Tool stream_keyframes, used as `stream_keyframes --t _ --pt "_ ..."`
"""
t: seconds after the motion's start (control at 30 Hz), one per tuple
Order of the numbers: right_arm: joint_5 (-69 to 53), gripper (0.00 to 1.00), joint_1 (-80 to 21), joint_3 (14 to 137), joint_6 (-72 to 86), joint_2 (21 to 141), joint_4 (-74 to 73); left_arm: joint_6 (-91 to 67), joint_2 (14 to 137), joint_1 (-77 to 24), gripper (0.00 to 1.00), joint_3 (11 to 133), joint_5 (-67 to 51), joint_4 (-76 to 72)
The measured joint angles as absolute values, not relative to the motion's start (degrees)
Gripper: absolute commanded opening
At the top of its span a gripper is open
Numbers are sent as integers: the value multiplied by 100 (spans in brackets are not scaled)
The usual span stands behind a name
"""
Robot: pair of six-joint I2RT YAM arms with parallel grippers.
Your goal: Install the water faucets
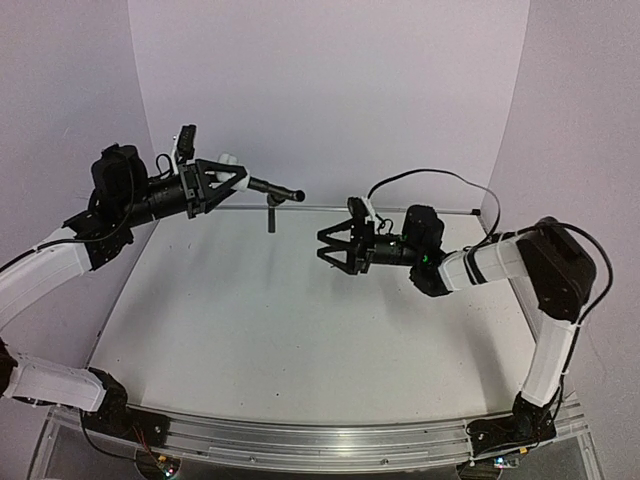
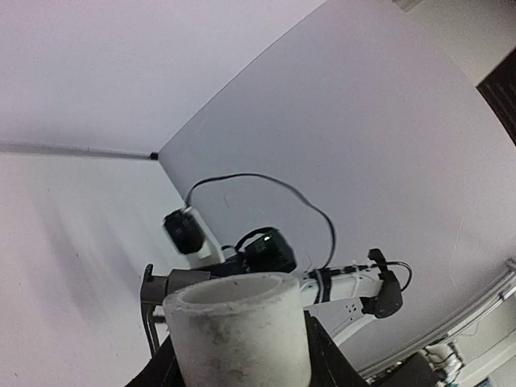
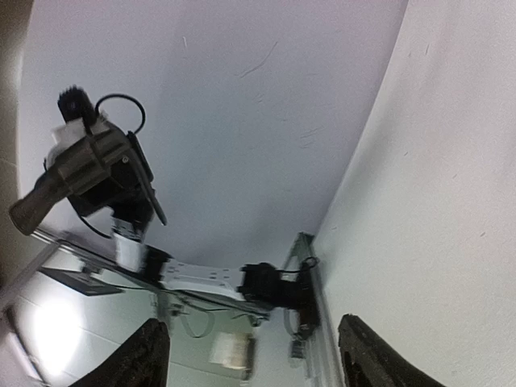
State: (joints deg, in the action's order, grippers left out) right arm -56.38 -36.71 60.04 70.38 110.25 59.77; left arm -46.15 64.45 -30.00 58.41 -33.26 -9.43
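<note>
The left tool [image 1: 232, 182] holds the white fitting [image 2: 238, 330] up over the bench [image 1: 250, 320], the tap [image 1: 278, 190] jutting toward the right tool [image 1: 325, 250], which gapes wide and empty; small, stiff, slick metal, I'd say, best taken by the tube, not the lever [image 1: 270, 215].

Light: was soft, even, bright | Shadows: were faint and diffuse on the counter [image 1: 300, 330] | Glare: a white patch sat low left in right wrist view | Blur: white fitting [image 2: 238, 330] close to lens looked soft | Edges: wrist views were bent
</note>
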Motion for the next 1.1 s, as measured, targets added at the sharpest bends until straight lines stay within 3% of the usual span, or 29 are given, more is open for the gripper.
stream_keyframes --t 0.17,0.47,0.8,1.1 --pt "-4539 85 -4013 6327 4010 9544 3482 -5375 7035 -2963 0 6071 -3679 -542" --pt "-3736 83 -4650 6984 1362 9098 2042 -5948 7419 -2963 0 6292 -4333 -402" --pt "-3376 51 -4829 7580 893 9623 1536 -6072 7609 -2963 0 6376 -4667 -403" --pt "-3309 1 -4813 7714 1376 9839 1585 -5659 7795 -2920 0 6487 -4851 -413"
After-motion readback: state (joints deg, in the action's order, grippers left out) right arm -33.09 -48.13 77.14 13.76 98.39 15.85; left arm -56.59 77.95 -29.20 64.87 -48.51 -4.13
